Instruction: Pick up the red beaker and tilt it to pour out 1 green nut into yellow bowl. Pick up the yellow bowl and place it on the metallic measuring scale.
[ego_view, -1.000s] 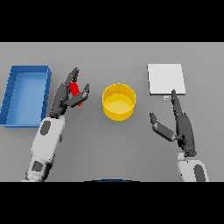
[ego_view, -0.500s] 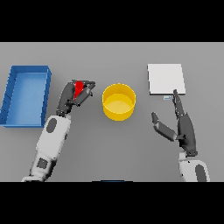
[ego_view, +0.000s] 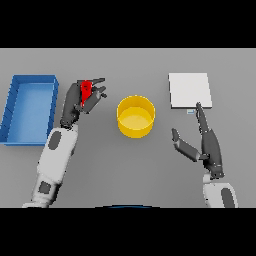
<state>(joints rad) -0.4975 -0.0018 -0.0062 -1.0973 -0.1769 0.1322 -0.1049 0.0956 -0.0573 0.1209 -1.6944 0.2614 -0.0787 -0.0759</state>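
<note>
The left hand (ego_view: 80, 102) has its fingers curled round the red beaker (ego_view: 86, 90), just left of the yellow bowl (ego_view: 136, 116) on the grey worktop (ego_view: 110, 165). To pour well, it should probably bring the beaker's lip over the bowl before tilting gently (only one nut should fall). Nothing blocks that path: the blue bin (ego_view: 30, 107) lies farther left of the bowl, while to its right the metallic measuring scale (ego_view: 189, 90) sits beyond the right hand (ego_view: 205, 142), whose fingers are straight and open.

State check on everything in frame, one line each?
red beaker: held in the left hand, left of the bowl.
left hand: fingers curled round the beaker.
yellow bowl: upright on the table, no nut visible inside.
measuring scale: bare, nothing on it.
right hand: open, idle, fingertip near the scale.
blue bin: looks empty.
</note>
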